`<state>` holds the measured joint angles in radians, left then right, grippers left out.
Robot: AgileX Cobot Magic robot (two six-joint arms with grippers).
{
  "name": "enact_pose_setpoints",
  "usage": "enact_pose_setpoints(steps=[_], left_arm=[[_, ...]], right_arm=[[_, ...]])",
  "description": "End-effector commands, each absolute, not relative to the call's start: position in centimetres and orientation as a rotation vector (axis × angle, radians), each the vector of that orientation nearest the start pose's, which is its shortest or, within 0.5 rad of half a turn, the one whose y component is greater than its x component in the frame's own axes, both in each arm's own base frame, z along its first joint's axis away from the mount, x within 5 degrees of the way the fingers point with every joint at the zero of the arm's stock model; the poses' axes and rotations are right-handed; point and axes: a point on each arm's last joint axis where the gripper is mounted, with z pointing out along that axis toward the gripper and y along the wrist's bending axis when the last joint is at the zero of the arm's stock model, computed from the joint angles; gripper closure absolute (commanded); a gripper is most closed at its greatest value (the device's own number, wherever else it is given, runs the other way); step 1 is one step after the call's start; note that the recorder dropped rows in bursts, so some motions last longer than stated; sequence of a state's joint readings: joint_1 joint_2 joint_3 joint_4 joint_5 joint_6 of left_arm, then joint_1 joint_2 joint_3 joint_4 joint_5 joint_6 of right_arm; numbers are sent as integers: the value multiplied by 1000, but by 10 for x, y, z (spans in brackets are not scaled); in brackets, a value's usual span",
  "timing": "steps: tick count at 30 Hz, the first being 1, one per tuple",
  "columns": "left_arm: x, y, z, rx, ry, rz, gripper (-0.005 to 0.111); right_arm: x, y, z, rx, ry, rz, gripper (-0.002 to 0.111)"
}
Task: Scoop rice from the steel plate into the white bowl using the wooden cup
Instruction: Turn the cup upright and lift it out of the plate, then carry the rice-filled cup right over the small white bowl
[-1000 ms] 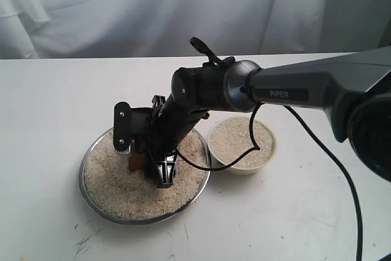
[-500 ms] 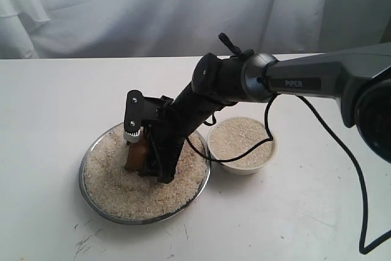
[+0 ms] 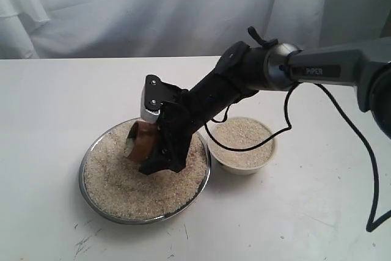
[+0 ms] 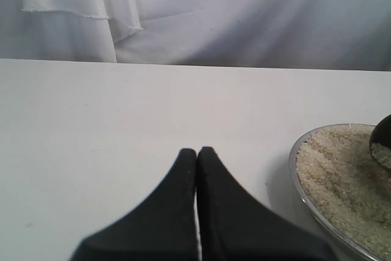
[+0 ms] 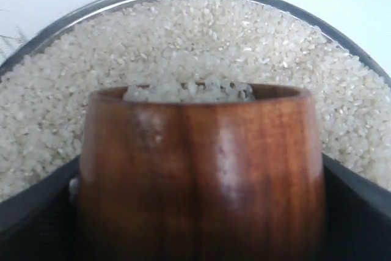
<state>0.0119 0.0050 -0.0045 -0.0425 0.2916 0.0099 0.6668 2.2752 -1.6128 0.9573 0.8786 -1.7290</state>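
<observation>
Over the plate [image 3: 82,174], the cup [image 3: 140,140] is held in the right hand [image 5: 195,212], tilted and filled with rice [image 5: 189,93], perhaps just clear of the rest; the left hand [image 4: 197,154] is closed beside the plate.

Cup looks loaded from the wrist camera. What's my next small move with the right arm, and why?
Probably carry the right end effector sideways toward the small cream-white bowl, keeping the glossy reddish-brown wooden cup mouth-up. Pale rice grains reach its brim, and it hangs over the wide steel plate, not the bowl.
</observation>
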Motion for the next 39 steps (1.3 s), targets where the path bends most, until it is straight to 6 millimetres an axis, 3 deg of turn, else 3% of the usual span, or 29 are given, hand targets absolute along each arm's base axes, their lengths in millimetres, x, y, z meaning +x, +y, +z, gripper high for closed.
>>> enact_pose_setpoints(steps=[1, 4, 12, 28, 39], left_arm=[[55, -1, 187, -29, 1768, -27, 107], [55, -1, 187, -29, 1768, -27, 107], [55, -1, 187, -28, 1768, -25, 107], [55, -1, 187, -25, 1768, -24, 107], [55, -1, 187, -29, 1768, -27, 107]], right_arm=[[331, 322, 148, -1925, 1520, 938, 108], [333, 314, 164, -1912, 1486, 976, 108], [329, 289, 211, -2008, 1473, 784, 108], [328, 231, 215, -1842, 1677, 527, 108], [337, 197, 218, -1834, 1703, 555, 108]])
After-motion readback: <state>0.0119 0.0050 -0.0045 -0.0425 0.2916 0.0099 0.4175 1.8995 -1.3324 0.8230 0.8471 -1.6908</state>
